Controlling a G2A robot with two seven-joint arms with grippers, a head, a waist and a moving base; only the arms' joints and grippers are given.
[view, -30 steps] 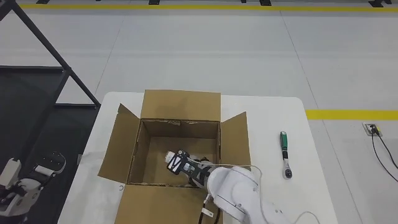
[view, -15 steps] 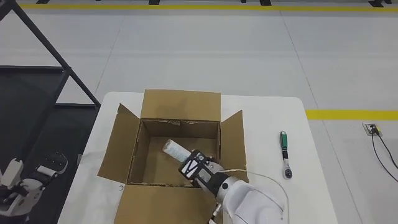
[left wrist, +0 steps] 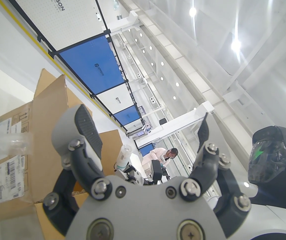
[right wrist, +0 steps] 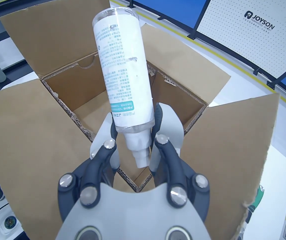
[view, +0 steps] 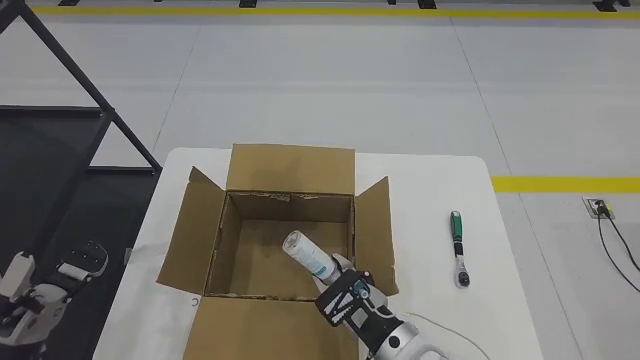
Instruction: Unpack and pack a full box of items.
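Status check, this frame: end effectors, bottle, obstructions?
Right end effector shut on bottle, tilted, over open box. Left end effector open, empty. Ratchet on table beside box, not obstructing.

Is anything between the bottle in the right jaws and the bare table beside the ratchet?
Yes: the box's right flap stands raised between the bottle and that stretch of table; the ratchet lies beyond it.

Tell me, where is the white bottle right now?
In the top view, the white bottle is held by the right tool above the open cardboard box, near its right wall.
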